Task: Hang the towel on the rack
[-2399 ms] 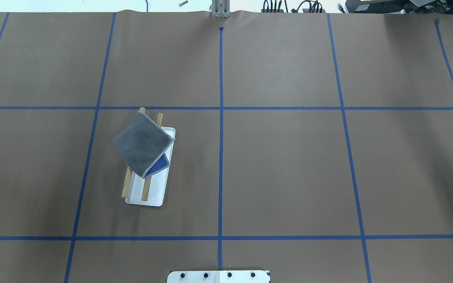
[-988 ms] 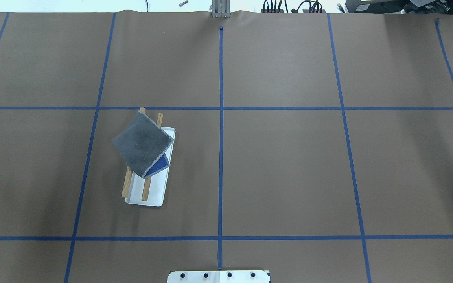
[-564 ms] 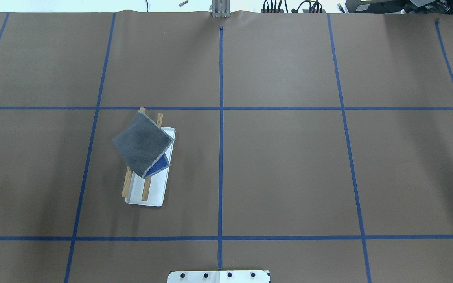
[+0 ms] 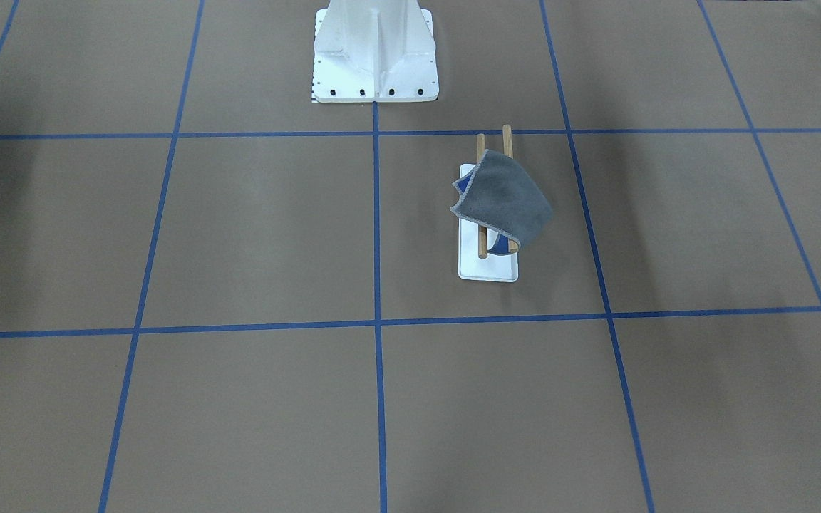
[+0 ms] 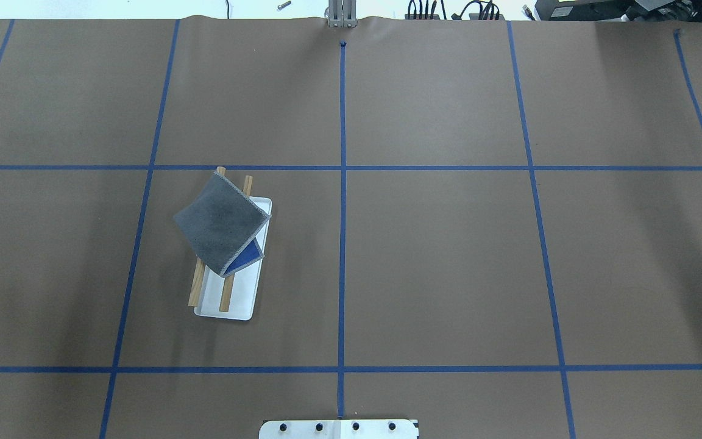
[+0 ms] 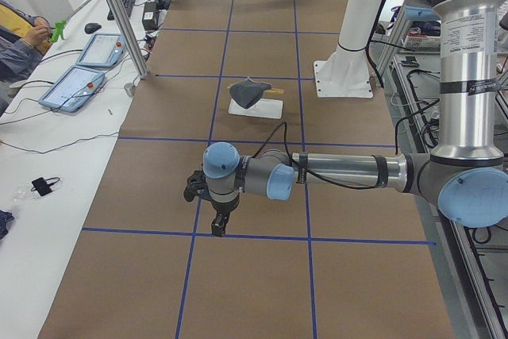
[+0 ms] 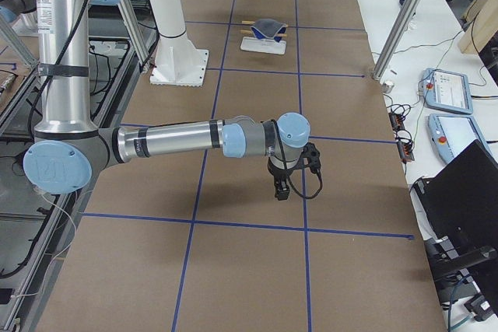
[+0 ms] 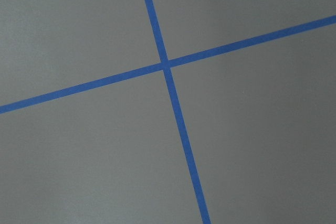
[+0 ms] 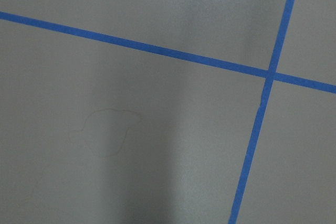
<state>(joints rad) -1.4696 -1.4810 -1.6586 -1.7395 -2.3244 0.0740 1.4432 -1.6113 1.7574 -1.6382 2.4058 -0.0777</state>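
Note:
The grey towel (image 5: 220,222) lies draped askew over the two wooden rails (image 5: 226,296) of the rack, whose white base (image 5: 235,308) stands left of the table's middle. A blue corner of its reverse side shows. The towel (image 4: 503,196) shows in the front view too, and far off in the side views (image 6: 248,91) (image 7: 270,29). My left gripper (image 6: 216,224) hangs over the brown table near its left end, far from the rack. My right gripper (image 7: 281,190) hangs near the right end. I cannot tell if either is open or shut. The wrist views show only table and blue tape.
The white robot pedestal (image 4: 375,50) stands at the table's near edge. Blue tape lines grid the brown table cover (image 5: 448,256). Tablets (image 6: 79,85) and cables lie on the operators' side bench, and a person (image 6: 16,29) sits there.

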